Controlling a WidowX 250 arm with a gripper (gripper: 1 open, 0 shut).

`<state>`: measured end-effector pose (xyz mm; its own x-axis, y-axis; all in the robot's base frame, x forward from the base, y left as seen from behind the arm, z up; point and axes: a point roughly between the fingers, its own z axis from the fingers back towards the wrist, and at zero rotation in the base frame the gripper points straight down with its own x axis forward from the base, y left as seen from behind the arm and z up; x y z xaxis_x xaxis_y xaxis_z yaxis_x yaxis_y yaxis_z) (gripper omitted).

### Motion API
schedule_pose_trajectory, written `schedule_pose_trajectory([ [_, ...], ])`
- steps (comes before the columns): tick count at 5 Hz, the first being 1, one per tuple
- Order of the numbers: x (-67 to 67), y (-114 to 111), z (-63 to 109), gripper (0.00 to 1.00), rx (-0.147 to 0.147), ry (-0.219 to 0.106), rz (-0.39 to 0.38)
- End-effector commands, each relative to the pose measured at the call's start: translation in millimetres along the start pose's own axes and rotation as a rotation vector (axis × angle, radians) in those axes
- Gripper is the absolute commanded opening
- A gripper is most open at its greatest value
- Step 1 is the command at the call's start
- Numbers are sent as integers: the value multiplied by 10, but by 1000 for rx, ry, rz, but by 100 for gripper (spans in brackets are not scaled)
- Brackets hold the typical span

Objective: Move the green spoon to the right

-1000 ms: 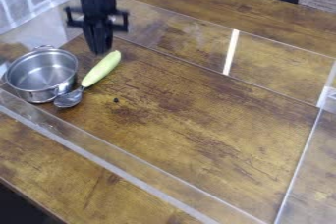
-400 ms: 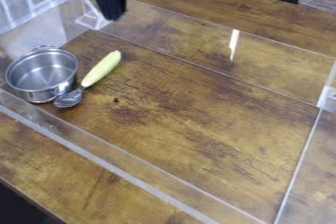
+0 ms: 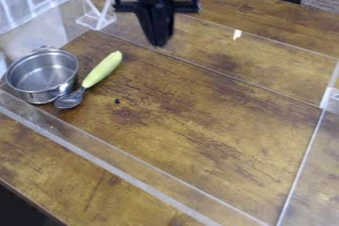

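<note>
1. Green spoon point(image 3: 93, 75) lies flat on the wooden table point(image 3: 212, 111), in the left part of the view, untouched and with nothing gripping it.
2. Its chunky yellow-green handle slants up and to the right, while the round silver bowl end sits at the lower left.
3. That bowl end rests just beside the steel pot point(image 3: 40, 72), close enough that the two look to be touching, though the picture is too coarse to be sure.
4. The pot stands upright at the far left, its open mouth facing up.
5. A clear, low-walled tray point(image 3: 79, 149) frames the work area; the spoon and pot both sit inside its left end.
6. Moving right, a bare stretch of brown wood separates the spoon from the arm.
7. The gripper point(image 3: 159, 40) hangs near the top centre of the view, up and to the right of the spoon and well apart from it.
8. It points straight down at the table, its dark fingers drawn together into a single narrow tip with no gap showing between them.
9. Those fingers are clenched on nothing: no object sits between or below them.
10. The tip does not touch the wood but hovers well above it.
11. Further right, a bright streak of reflected light point(image 3: 237, 35) marks the tray's far wall, and the rest of the table carries only wood grain.
</note>
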<state>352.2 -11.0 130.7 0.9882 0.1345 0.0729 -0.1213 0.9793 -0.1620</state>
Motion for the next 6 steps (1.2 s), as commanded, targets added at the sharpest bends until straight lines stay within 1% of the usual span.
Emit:
schedule_pose_trajectory([
  [1,-129,-293,101,0,-18,-52,-160],
  [2,-218,-459,-33,0,-17,-36,-237],
  [3,-241,-520,-160,0,-16,-21,-269],
  [4,-255,-509,-198,0,-12,-7,-290],
  [6,-138,-646,-367,0,-2,2,-244],
])
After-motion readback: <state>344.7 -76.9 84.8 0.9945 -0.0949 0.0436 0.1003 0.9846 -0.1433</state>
